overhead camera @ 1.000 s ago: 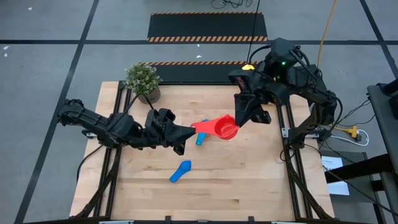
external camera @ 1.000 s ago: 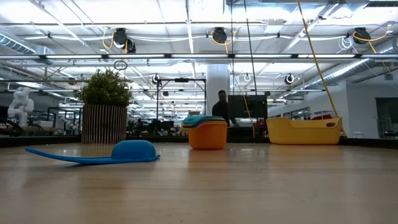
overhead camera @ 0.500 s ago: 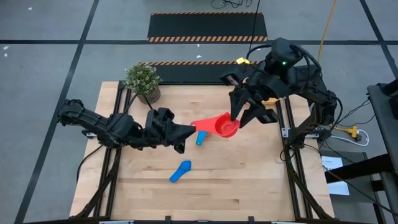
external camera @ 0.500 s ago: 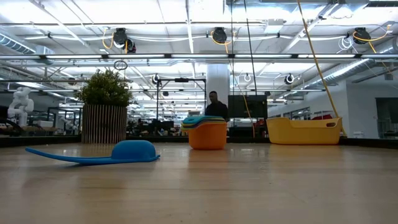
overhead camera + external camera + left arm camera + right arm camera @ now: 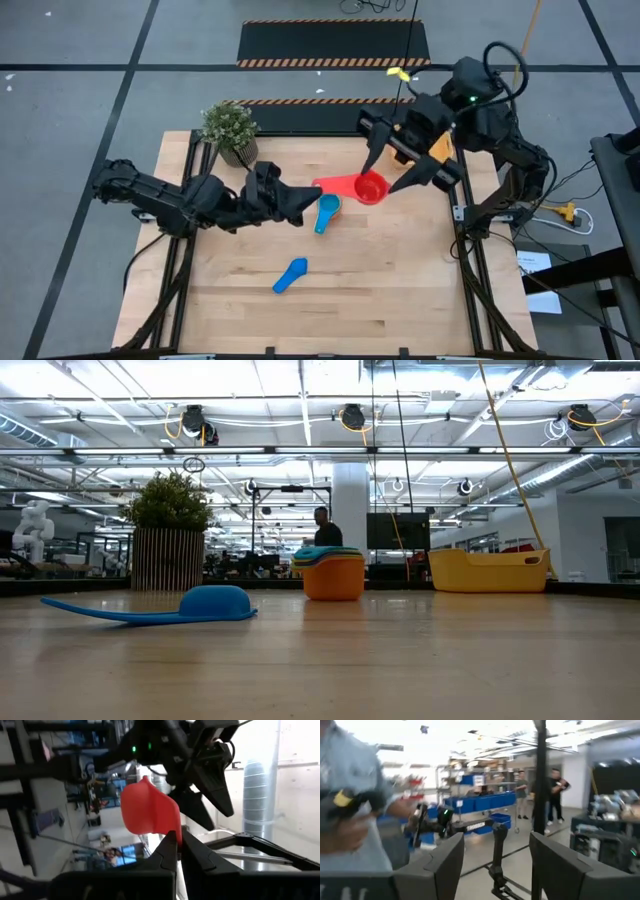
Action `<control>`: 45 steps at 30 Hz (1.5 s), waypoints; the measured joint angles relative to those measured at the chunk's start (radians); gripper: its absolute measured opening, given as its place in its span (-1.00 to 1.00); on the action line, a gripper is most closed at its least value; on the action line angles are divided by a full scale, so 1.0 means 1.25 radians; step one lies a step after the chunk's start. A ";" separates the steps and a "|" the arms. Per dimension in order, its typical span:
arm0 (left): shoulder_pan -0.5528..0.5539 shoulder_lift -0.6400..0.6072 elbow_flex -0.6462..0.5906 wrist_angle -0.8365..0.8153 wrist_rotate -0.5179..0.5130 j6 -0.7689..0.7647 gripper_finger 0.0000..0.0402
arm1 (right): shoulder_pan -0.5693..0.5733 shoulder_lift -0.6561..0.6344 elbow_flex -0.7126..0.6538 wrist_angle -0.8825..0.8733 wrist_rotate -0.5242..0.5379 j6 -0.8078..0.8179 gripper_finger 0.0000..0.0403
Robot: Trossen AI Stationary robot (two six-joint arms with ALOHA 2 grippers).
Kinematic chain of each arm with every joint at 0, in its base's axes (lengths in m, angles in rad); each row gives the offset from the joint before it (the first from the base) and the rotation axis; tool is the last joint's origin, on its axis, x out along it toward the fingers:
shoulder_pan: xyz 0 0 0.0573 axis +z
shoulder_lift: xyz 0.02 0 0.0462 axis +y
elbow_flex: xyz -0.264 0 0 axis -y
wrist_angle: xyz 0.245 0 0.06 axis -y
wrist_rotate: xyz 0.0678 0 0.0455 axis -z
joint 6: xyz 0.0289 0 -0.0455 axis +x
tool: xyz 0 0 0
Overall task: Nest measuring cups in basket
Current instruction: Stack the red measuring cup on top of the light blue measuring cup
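Note:
My left gripper [image 5: 303, 206] is shut on a red measuring cup [image 5: 366, 187], which is in the air over the middle of the table and does not show in the low view. My right gripper [image 5: 401, 168] stands open just beyond the cup's bowl, toward the far right, and holds nothing. A stack of nested cups [image 5: 332, 574], orange outside with teal on top, stands on its base near the table's middle [image 5: 327, 211]. A blue cup [image 5: 291, 275] lies bowl down nearer the front. The yellow-orange basket [image 5: 489, 570] sits at the far right, largely hidden under my right arm in the high view. My left gripper pinches the red cup's flat handle [image 5: 174, 838] between its two fingertips. The fingers come level from the table's left and lie along the handle. The bowl [image 5: 146, 811] sticks out past the fingertips toward my right gripper, and the cup is lifted clear of the table.
A potted green plant [image 5: 230, 130] stands at the far left corner. People show in the room beyond the table in the right wrist view and the low view. Bare wood lies along the near edge and at the near right.
My right gripper has opened and let go of the red cup's bowl. My left gripper has carried the red cup a little toward the far edge, uncovering the stack of cups below it.

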 joint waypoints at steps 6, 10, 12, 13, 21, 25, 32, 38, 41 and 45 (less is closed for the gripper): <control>-0.011 -0.001 0.000 -0.069 -0.085 0.132 -0.97 | -0.033 -0.049 0.000 -0.024 0.038 0.169 0.12; -0.037 0.008 0.001 -0.155 -0.200 0.211 -0.97 | -0.069 -0.087 0.000 -0.096 0.039 0.174 0.12; -0.052 0.020 0.001 -0.184 -0.254 0.235 -0.97 | -0.088 -0.104 0.000 -0.143 0.049 0.144 0.12; -0.061 0.027 0.000 -0.189 -0.282 0.249 -0.97 | -0.096 -0.112 0.000 -0.166 0.057 0.123 0.12; -0.107 0.107 0.001 -0.171 -0.463 0.239 -0.97 | -0.134 -0.156 0.000 -0.343 0.055 0.025 0.12; -0.129 0.167 0.001 -0.101 -0.553 0.228 -0.97 | -0.135 -0.178 0.000 -0.427 0.055 -0.002 0.12; -0.147 0.274 0.001 -0.006 -0.675 0.214 -0.97 | -0.134 -0.231 0.000 -0.596 0.147 -0.082 0.12; -0.146 0.328 0.001 -0.007 -0.775 0.179 -0.97 | -0.134 -0.268 0.000 -0.673 0.276 -0.089 0.12; -0.146 0.342 0.001 -0.005 -0.825 0.181 -0.97 | -0.134 -0.282 0.000 -0.675 0.285 -0.090 0.12; -0.145 0.354 0.001 -0.017 -0.868 0.165 -0.97 | -0.133 -0.296 0.000 -0.676 0.285 -0.089 0.12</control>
